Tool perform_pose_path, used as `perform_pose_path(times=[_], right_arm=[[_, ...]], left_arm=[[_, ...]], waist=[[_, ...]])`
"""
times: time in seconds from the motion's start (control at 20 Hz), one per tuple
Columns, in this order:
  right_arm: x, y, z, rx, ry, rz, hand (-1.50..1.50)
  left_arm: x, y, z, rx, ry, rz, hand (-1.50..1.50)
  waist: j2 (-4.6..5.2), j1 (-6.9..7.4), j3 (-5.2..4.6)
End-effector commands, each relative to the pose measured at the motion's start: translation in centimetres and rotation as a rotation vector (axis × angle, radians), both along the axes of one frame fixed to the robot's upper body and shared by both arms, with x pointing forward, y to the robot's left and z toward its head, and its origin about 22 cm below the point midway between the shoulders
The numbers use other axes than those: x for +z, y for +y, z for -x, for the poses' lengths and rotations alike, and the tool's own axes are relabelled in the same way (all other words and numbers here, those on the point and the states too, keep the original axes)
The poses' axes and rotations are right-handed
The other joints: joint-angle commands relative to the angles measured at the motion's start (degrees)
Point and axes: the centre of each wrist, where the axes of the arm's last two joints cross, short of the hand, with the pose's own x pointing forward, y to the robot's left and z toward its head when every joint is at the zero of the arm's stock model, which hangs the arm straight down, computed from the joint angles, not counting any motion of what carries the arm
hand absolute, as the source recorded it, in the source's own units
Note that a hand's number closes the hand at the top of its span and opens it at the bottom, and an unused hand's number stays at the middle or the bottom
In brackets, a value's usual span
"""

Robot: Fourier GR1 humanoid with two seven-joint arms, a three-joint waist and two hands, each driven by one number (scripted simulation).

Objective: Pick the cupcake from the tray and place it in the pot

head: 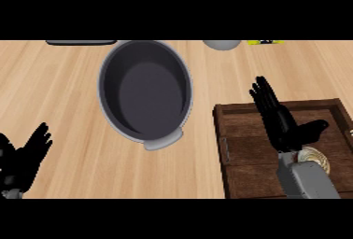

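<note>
Pale wood counter (62, 116) holds a tray (248, 175) at four o'clock. The right robot hand (284, 125) hovers open above its cupcake (319, 161), likely light, soft and crumbly, so grip the wrapper sides.

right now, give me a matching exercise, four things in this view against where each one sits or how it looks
Things:
1 pot
2 tray
3 cupcake
4 left hand

Descriptions:
a on the tray, partly hidden at the wrist of the right hand
b lower left edge, open, fingers up
c dark grey, on the counter left of the tray
d brown, at the view's right

Pairs: 1-c, 2-d, 3-a, 4-b
</note>
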Motion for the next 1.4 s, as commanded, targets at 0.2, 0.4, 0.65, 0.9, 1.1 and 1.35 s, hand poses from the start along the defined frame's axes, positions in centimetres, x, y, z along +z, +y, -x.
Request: perform_pose_path(times=[0.2,0.4,0.65,0.9,1.1,1.35], right_arm=[[-0.6,-7.5,4.3,-0.094,0.174,0.287,1.5],[2.9,-13.2,4.2,-0.554,-0.156,0.632,-1.5],[2.6,-9.5,8.5,-0.675,-0.446,0.451,-1.5],[7.3,-8.0,13.3,-0.58,-0.308,0.509,-1.5],[9.8,-9.3,14.8,-0.549,-0.048,0.585,-1.5],[14.1,-9.0,14.0,-0.537,0.099,0.502,-1.5]], left_arm=[[1.6,-6.7,-2.7,-0.346,-0.151,0.02,0.0],[0.3,-8.3,-1.8,-0.36,-0.137,0.065,0.0],[-0.3,-10.2,-1.7,-0.434,-0.13,0.074,0.0],[-0.9,-11.8,-3.6,-0.472,-0.156,0.054,0.0],[2.0,-10.5,-3.5,-0.491,-0.158,0.063,0.0],[0.8,-11.1,-4.3,-0.493,-0.153,0.082,0.0]], waist=[[-0.84,-2.22,0.15],[-1.85,-6.52,0.06],[-1.18,-3.14,0.23],[-0.64,-1.14,0.08],[-0.74,-0.44,0.05],[-0.44,0.4,0.11]])
